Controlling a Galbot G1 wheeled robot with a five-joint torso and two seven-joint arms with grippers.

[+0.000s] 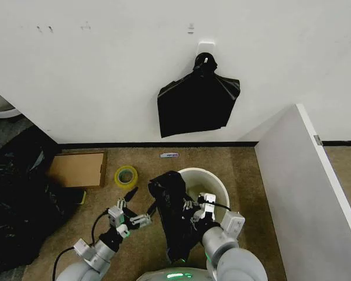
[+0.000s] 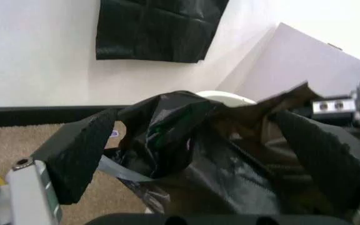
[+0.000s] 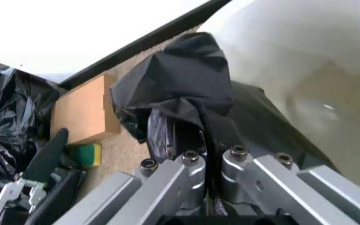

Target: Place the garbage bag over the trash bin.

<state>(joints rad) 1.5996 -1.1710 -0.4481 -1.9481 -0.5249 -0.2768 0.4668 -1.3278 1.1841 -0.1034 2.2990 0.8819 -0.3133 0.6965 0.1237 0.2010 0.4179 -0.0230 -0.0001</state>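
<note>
The trash bin [image 1: 213, 180] is a round white bucket on the tan carpet, its cream inside [image 3: 305, 70] close in the right wrist view. The garbage bag [image 1: 174, 213], glossy black and wrinkled, hangs bunched against the bin's left rim. My right gripper [image 1: 194, 212] is shut on a fold of the garbage bag [image 3: 180, 79], its fingers [image 3: 167, 133] pressed together on the plastic. My left gripper [image 1: 141, 200] stands open just left of the bag. In the left wrist view its black pads [image 2: 80, 152] are spread wide, with the garbage bag [image 2: 205, 159] lying between them.
A squarish black bag [image 1: 198, 102] hangs from a wall hook. A cardboard box [image 1: 76, 168] and a yellow tape roll [image 1: 126, 175] lie left of the bin. A dark heap [image 1: 11, 199] fills the far left. A white panel [image 1: 304, 187] stands close on the right.
</note>
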